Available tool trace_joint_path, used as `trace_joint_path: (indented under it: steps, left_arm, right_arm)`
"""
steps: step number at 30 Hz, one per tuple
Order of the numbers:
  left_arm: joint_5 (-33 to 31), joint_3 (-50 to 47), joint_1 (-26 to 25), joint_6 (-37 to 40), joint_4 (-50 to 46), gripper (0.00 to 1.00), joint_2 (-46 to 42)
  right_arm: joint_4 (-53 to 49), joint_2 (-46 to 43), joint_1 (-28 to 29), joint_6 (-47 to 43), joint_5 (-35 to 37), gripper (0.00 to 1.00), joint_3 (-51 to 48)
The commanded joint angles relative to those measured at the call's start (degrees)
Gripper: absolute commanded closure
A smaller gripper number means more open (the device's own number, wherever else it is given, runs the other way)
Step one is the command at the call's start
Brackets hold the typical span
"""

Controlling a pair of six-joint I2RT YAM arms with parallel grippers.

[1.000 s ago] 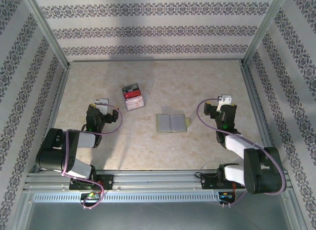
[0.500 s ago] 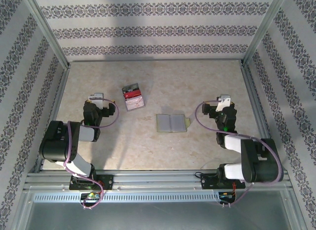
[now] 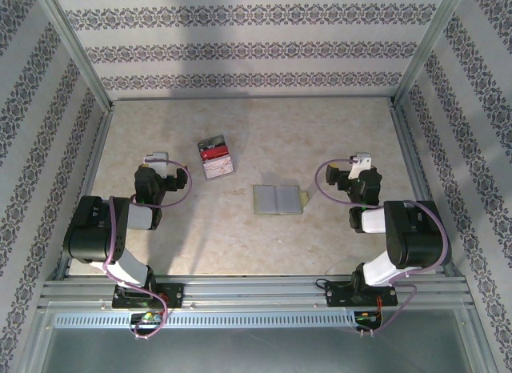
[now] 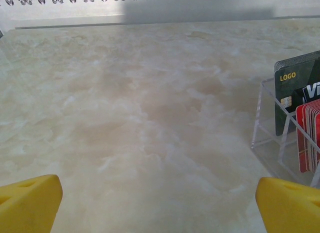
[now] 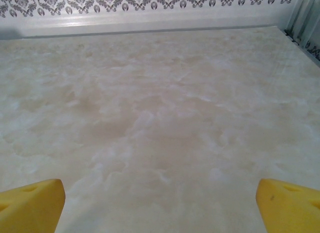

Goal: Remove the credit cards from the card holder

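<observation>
The credit cards (image 3: 216,155) stand as a small stack, red and dark faces showing, in a clear plastic stand left of the table's middle. In the left wrist view the credit cards (image 4: 306,109) appear at the right edge, a dark one marked LOGO behind red ones. The card holder (image 3: 277,199), a pale grey bifold with a yellowish tab, lies open and flat at mid-table. My left gripper (image 3: 156,162) is open, low over the table left of the cards; its yellow fingertips (image 4: 30,203) stand wide apart over bare table. My right gripper (image 3: 362,162) is open too, right of the card holder.
The clear plastic stand (image 4: 270,128) has thin upright walls around the cards. Patterned walls and metal frame posts (image 3: 412,157) enclose the marble-look table on three sides. Both arms are folded back near their bases at the near rail (image 3: 256,293).
Both arms have shifted slightly, the right one most. The grippers stayed open. The cards and the card holder have not moved.
</observation>
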Motion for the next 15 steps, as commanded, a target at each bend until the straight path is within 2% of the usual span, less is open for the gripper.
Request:
trace_joint_path:
  steps: [1,15]
  left_arm:
    - [2.2,0.0,0.6,-0.3,-0.2,0.01,-0.1]
    - [4.0,-0.5,0.5,0.3,0.6,0.01,-0.2]
  right_arm:
    - [0.1,-0.5,0.7,0.5,2.0,0.02,0.7]
    - [-0.4,-0.5,1.0,0.0,2.3,0.02,0.8]
